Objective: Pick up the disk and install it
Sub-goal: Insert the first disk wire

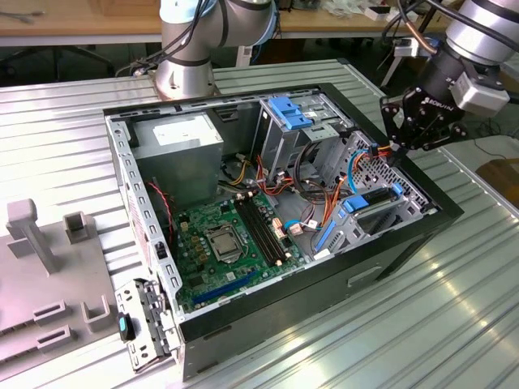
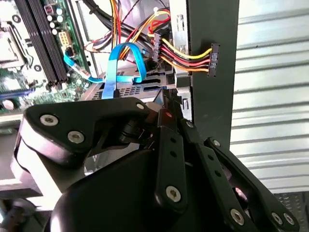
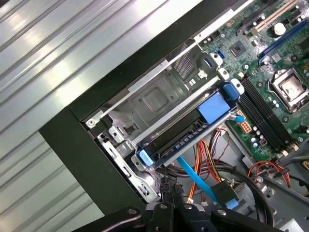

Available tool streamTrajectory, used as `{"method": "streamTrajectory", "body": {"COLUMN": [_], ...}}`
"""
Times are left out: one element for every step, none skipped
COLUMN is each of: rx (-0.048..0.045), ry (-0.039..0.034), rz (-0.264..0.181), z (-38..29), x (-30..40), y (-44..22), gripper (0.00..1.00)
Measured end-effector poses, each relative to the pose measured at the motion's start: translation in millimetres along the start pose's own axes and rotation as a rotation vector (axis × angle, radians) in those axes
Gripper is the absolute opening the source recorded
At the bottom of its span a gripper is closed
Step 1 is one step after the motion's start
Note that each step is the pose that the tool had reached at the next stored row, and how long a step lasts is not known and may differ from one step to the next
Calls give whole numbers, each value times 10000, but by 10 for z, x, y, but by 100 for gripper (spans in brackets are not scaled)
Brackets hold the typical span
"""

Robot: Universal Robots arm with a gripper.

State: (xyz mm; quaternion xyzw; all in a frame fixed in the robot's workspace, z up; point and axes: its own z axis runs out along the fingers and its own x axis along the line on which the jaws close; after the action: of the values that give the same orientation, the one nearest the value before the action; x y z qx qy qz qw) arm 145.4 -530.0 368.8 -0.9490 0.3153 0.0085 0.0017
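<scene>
Open computer case lies on its side on the ribbed metal table, open side up. The disk sits in the metal drive cage at the case's corner on the exterior view's right. One long edge runs parallel to the black case wall, with the cage's sheet metal between them. In the first wrist view the disk shows the blue end tab toward the motherboard. The other blue end is by the case corner. Cannot tell if it is fully seated.

Gripper hangs above the case's edge on the exterior view's right, just off the disk, not touching it. Fingers are drawn narrow with nothing between them.

Space over the disk is open. The inner long edge is crowded: the blue data cable and orange-red wires bunch there. A power connector pokes over the case wall near the gripper. Outside that wall there is table surface.
</scene>
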Motion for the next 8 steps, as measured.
{"method": "streamTrajectory", "body": {"rx": [-2, -8, -13, -26, -41, -62, -79, -80], "ry": [0, 4, 7, 17, 28, 43, 55, 55], "rz": [-147, -178, -186, -188, -197, -217, -253, -330], "z": [0, -1, 0, -1, -1, 0, 0, 1], "x": [4, 13, 16, 17, 16, -5, -46, -63], "y": [-10, -35, -55, -78, -109, -152, -219, -244], "gripper": [11, 11, 11, 11, 11, 11, 11, 11]}}
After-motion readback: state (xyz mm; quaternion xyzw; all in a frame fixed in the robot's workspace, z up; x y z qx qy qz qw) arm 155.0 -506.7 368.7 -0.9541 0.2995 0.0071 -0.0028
